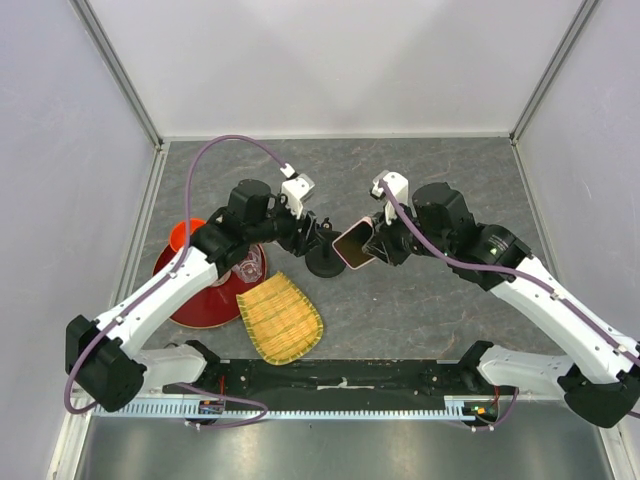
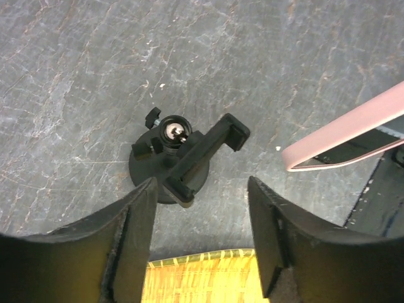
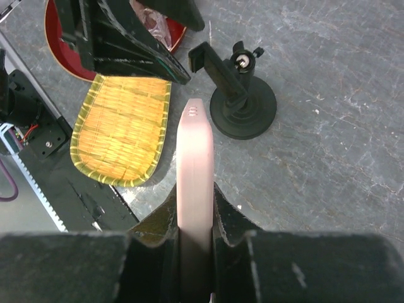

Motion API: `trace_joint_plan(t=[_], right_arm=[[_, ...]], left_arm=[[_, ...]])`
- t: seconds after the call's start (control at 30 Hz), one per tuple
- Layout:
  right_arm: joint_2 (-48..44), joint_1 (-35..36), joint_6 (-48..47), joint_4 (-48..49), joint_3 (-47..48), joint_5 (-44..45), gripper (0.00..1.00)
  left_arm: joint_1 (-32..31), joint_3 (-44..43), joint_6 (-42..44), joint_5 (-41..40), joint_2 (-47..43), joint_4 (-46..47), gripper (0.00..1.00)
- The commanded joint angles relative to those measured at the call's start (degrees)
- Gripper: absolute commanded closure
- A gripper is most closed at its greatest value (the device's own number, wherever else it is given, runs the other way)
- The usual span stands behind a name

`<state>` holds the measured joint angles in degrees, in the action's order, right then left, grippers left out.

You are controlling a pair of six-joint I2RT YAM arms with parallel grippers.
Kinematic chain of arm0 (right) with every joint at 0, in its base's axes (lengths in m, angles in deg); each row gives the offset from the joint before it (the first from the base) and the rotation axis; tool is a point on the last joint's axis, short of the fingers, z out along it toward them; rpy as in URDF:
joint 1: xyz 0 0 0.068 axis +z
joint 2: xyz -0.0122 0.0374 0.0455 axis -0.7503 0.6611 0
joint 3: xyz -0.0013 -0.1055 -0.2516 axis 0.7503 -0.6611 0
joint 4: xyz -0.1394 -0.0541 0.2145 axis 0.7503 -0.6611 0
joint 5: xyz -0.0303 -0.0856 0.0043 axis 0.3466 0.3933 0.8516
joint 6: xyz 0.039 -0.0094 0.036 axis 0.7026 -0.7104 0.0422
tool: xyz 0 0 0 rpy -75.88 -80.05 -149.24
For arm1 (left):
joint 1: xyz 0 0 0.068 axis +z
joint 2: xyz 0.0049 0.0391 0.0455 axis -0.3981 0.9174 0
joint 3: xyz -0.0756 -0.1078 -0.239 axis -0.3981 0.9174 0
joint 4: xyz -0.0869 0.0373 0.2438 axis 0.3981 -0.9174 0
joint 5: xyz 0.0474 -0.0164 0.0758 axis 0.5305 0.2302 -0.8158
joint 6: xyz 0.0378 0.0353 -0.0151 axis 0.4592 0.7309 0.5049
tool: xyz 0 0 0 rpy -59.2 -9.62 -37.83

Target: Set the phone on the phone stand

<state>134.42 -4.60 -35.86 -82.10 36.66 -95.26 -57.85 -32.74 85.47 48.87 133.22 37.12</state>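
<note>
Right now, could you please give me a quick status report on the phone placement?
Left gripper open, over the phone stand. Right gripper shut on the phone, beside the stand, not seated. Left gripper may crowd the clamp.

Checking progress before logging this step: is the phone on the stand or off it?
Off. The right tool grips the phone edge-on beside the phone stand, whose clamp bracket is empty.

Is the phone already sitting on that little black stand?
No, the right hand holds the phone in the air beside the stand, not on it.
</note>
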Motion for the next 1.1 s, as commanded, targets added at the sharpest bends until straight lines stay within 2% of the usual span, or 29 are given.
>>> trace_joint_plan(t=[0.0, 0.27, 0.37, 0.6, 0.73, 0.8, 0.93, 1.07], right_arm=[[1.2, -0.1, 0.8, 3.0, 5.4, 2.7, 1.00], [3.3, -0.1, 0.0, 0.7, 8.9, 6.1, 1.00], [4.2, -0.1, -0.7, 0.5, 9.4, 5.6, 1.00], [7.1, 0.0, -3.6, 1.9, 10.4, 1.8, 1.00], [8.9, -0.1, -4.9, 3.5, 11.1, -3.6, 1.00], [10.4, -0.1, -8.6, 4.2, 11.5, -5.3, 1.00], [11.9, -0.2, -12.5, 6.2, 11.5, -7.9, 1.00], [13.9, -0.1, -15.9, 6.2, 13.1, -9.2, 1.00]], left_arm=[[-0.1, -1.3, -1.6, -4.1, 2.8, 0.8, 0.40], [-0.1, -1.4, -0.5, -6.3, 5.0, 0.3, 0.43], [-0.1, -2.1, -0.3, -10.4, 6.0, -0.3, 0.57], [-0.1, -3.3, 0.3, -12.7, 6.4, -1.7, 0.71], [-0.1, -2.8, 0.8, -11.3, 5.7, -1.9, 0.70], [-0.1, -2.4, 0.9, -10.2, 5.0, -2.0, 0.68], [0.4, -2.7, -0.1, -9.8, 2.6, -3.6, 0.58], [2.1, -2.9, -1.8, -8.9, -0.2, -5.8, 0.57]])
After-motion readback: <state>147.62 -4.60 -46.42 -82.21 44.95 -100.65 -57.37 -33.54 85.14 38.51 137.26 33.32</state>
